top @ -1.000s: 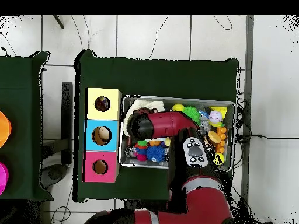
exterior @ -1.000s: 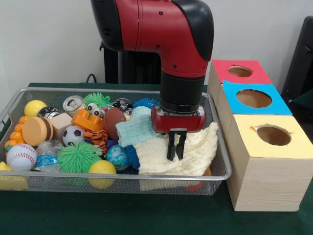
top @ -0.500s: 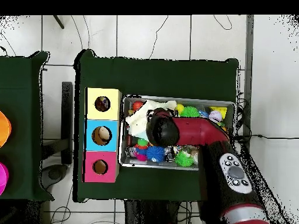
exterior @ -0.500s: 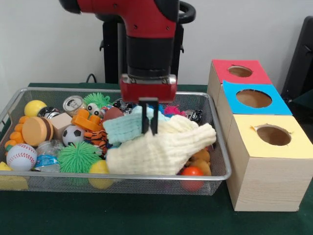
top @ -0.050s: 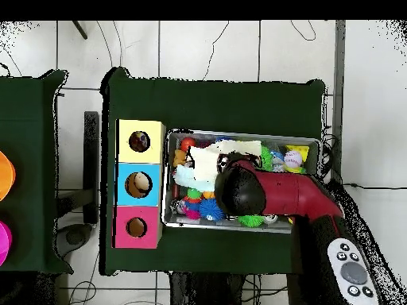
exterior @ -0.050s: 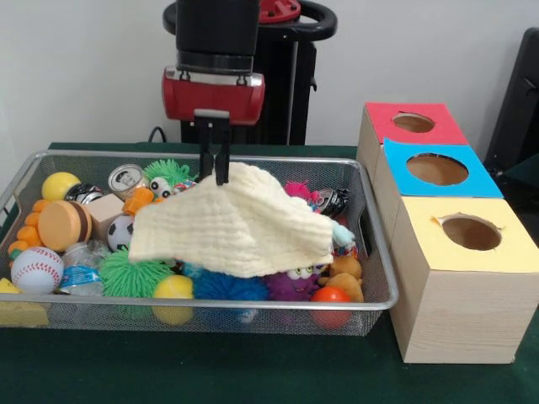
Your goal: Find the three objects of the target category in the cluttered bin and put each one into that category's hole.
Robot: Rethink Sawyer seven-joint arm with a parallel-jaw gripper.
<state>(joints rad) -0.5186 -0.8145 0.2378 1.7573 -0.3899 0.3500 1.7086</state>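
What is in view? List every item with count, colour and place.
cloth: 1, pale yellow, held up over bin middle
bin: 1, wire mesh, on green table
boxes: 3, wood with yellow, blue and red holed tops, beside bin
baseball: 1, white, bin's front corner
soccer ball: 1, black and white, behind green spiky ball
yellow balls: 2, back corner and front wall
can: 1, silver, back wall
tomato: 1, red, front near boxes
hand: 1, red and black, shut on cloth's top
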